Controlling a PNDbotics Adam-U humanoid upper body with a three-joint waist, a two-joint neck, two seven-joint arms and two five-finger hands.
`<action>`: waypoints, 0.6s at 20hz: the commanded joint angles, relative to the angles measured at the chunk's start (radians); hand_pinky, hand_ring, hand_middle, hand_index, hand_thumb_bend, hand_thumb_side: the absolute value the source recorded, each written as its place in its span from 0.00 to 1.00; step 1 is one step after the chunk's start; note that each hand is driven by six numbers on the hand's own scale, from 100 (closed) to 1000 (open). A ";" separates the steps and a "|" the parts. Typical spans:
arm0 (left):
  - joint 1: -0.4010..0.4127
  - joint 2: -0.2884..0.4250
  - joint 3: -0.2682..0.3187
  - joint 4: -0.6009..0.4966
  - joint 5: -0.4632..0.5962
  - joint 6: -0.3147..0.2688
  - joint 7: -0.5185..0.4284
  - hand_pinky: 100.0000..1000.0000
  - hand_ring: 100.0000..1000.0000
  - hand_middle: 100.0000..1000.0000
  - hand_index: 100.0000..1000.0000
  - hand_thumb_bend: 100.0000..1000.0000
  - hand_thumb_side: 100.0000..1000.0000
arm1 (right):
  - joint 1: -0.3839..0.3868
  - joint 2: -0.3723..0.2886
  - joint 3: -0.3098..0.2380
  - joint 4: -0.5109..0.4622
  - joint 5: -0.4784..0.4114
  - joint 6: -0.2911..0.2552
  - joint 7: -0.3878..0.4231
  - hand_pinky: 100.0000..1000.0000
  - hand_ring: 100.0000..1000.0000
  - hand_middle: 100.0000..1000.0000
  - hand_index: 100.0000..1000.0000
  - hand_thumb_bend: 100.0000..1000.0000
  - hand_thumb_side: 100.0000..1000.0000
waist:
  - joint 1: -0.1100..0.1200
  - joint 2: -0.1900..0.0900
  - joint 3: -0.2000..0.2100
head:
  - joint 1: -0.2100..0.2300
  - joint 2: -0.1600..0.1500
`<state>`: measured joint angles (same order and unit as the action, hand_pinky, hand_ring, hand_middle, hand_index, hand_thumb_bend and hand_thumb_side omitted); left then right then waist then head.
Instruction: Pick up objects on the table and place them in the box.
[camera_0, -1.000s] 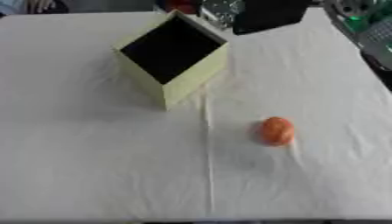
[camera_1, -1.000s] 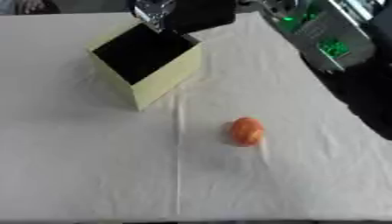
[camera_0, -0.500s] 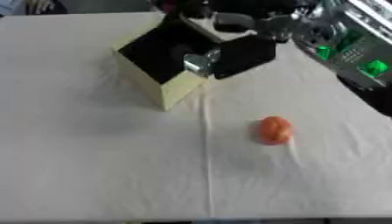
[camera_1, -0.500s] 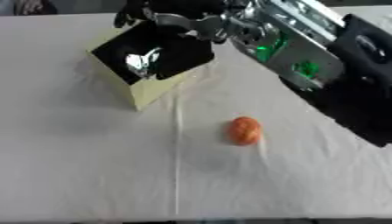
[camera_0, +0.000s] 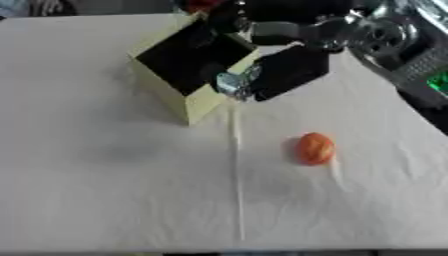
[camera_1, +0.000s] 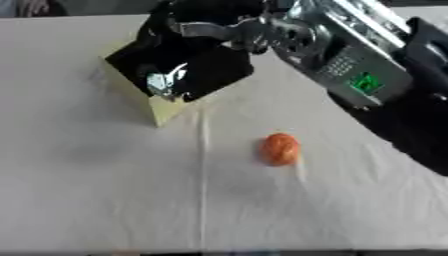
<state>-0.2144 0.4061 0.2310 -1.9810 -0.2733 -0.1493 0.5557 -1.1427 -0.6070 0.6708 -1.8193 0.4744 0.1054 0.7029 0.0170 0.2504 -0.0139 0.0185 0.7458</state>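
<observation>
Covering the whole frame, a white cloth (camera_0: 105, 190) with a centre crease lies mostly bare. The pale yellow cardboard box (camera_0: 199, 102), open and dark inside, sits upper left. The black right hand (camera_0: 284, 70) hangs at its rim. A round orange (camera_0: 314, 148) rests alone at centre right.

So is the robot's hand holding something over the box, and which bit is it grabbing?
Whether the right hand holds anything over the box rim cannot be told. Nor can which part of a thing it might grip.
</observation>
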 joint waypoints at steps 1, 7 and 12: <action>-0.002 0.034 0.003 -0.019 -0.001 0.001 -0.003 0.67 0.57 0.60 0.73 0.04 0.82 | 0.014 -0.054 -0.028 -0.031 -0.017 -0.009 0.013 0.89 0.90 0.80 0.92 0.00 1.00 | 0.000 -0.022 -0.003 | 0.005 0.005; 0.004 0.040 0.005 -0.019 -0.006 0.006 -0.004 0.67 0.57 0.60 0.73 0.04 0.82 | 0.133 -0.156 -0.060 -0.049 -0.055 -0.069 -0.041 0.89 0.90 0.80 0.93 0.00 1.00 | -0.009 -0.020 -0.015 | 0.019 0.005; 0.003 0.046 0.003 -0.019 -0.008 0.006 -0.006 0.67 0.57 0.60 0.73 0.04 0.82 | 0.248 -0.231 -0.097 -0.076 -0.021 -0.151 -0.124 0.90 0.90 0.80 0.95 0.00 0.98 | -0.015 -0.023 -0.020 | 0.032 0.008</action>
<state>-0.2035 0.4159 0.2311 -1.9810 -0.2781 -0.1447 0.5516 -0.8839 -0.7980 0.5965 -1.8789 0.4439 -0.0255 0.5986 0.0017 0.2465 -0.0342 0.0455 0.7472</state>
